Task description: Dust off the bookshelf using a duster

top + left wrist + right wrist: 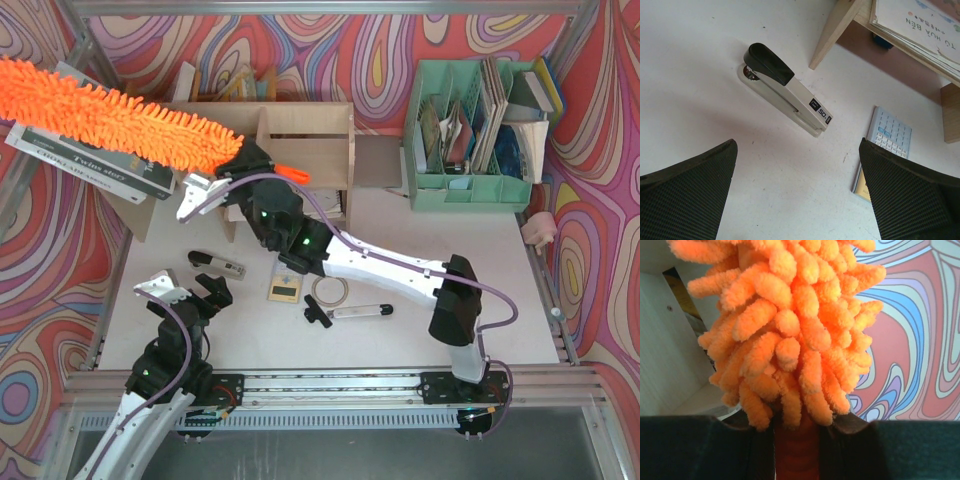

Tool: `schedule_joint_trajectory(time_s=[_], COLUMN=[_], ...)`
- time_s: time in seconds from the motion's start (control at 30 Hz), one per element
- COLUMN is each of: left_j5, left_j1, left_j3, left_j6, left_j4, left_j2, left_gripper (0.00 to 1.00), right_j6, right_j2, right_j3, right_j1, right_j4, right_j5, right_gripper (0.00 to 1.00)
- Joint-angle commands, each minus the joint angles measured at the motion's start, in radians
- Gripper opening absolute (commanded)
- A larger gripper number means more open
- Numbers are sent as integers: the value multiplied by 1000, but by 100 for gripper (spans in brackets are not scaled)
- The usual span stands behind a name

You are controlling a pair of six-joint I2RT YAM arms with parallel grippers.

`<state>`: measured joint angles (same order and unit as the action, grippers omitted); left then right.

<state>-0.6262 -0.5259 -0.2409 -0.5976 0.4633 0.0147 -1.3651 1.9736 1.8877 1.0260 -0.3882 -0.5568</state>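
The orange fluffy duster (110,115) stretches from the top-left corner down to my right gripper (238,165), which is shut on its handle; the handle's orange end (292,173) sticks out behind. The head lies over the left part of the plywood bookshelf (305,130) and the books on it. In the right wrist view the duster (790,325) fills the frame and its handle (795,455) sits between the fingers of the right gripper (795,440). My left gripper (190,287) is open and empty above the table, also in the left wrist view (797,150).
A stapler (216,264) (785,95), a calculator (283,290) (887,145), a tape ring (327,292) and a silver-black pen-like tool (348,313) lie on the table in front of the shelf. A book (90,165) overhangs the shelf's left end. A mint-green organiser (470,150) stands at back right.
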Motion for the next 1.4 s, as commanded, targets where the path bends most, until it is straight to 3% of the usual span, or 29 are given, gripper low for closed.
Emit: schedule_joint_trajectory(time_s=[0.0, 0.23, 1.03, 1.23, 1.37], left_j5=[8, 6, -1, 0, 0], left_j1=[-4, -3, -4, -4, -4], left_j3=[17, 17, 14, 14, 14], left_j6=[17, 15, 12, 12, 12], left_j4=[-28, -26, -20, -20, -20], left_j2=[-10, -10, -10, -10, -10], left_gripper=[98, 98, 98, 98, 98], right_j6=[-25, -61, -1, 28, 41], right_j2=[-83, -103, 5, 69, 157], right_j3=[-34, -111, -24, 74, 237], right_j1=[18, 40, -42, -112, -180], right_j4=[-152, -182, -147, -125, -85], right_j5=[-33, -35, -16, -14, -45], right_gripper=[0, 0, 0, 0, 0])
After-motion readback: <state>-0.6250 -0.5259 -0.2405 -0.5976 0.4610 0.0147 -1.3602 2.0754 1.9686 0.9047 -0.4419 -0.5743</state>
